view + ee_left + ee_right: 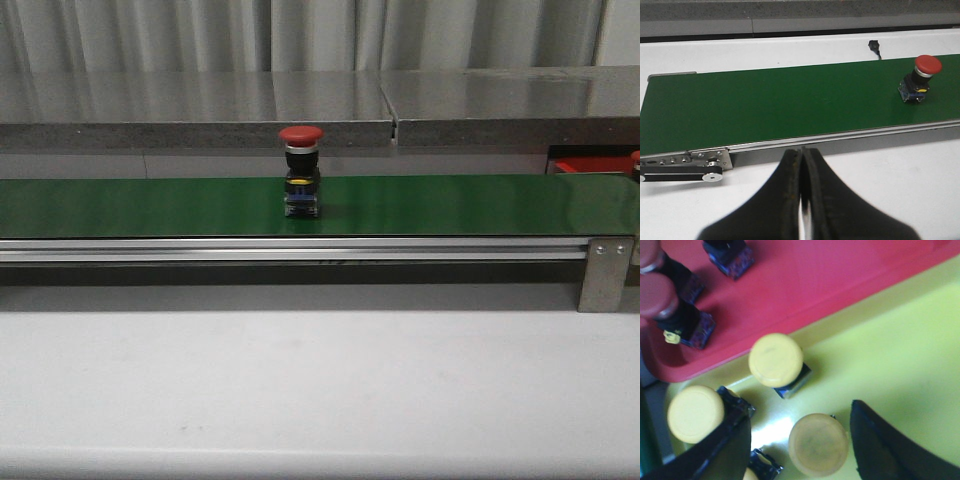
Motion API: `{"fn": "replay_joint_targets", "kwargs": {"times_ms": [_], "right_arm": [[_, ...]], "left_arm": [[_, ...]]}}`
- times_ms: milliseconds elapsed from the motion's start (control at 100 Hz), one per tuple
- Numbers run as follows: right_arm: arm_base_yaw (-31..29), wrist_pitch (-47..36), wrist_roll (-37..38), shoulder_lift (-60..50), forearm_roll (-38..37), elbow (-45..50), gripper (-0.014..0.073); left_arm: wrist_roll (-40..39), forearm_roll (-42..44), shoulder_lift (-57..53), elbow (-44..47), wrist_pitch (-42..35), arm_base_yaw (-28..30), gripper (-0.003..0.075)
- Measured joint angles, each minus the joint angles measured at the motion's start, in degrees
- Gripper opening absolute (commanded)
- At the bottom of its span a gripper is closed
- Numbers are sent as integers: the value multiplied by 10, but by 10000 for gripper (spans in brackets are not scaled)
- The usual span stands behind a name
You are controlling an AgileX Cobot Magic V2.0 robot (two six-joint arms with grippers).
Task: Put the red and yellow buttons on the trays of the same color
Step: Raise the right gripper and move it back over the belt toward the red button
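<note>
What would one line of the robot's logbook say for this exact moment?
belt: red button upright, untouched | left gripper: shut, empty | right gripper: open over yellow tray, yellow button between fingers

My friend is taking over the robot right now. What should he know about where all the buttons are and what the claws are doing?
Left gripper: shut, empty, hanging over the white table near the green belt.
Right gripper: open, above the yellow tray, with a yellow button between its fingers; not gripping.
Done: several yellow buttons sit in the yellow tray, and red buttons stand in the red tray.
Left: one red button stands upright on the belt and needs to go to the red tray.
</note>
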Motion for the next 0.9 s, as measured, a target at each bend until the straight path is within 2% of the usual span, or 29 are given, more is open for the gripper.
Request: {"fn": "replay_joint_targets", "kwargs": {"times_ms": [230, 610, 710, 830, 900], "right_arm": [[53, 12, -1, -59, -9, 0, 447], [210, 78, -3, -95, -56, -28, 450], [244, 111, -5, -95, -64, -58, 491], [283, 144, -19, -86, -70, -97, 584], [306, 160, -23, -77, -70, -116, 601]], "left_arm": [[0, 0, 0, 0, 0, 0, -20], [0, 0, 0, 0, 0, 0, -20], [0, 0, 0, 0, 0, 0, -20], [0, 0, 0, 0, 0, 0, -20], [0, 0, 0, 0, 0, 0, -20]]}}
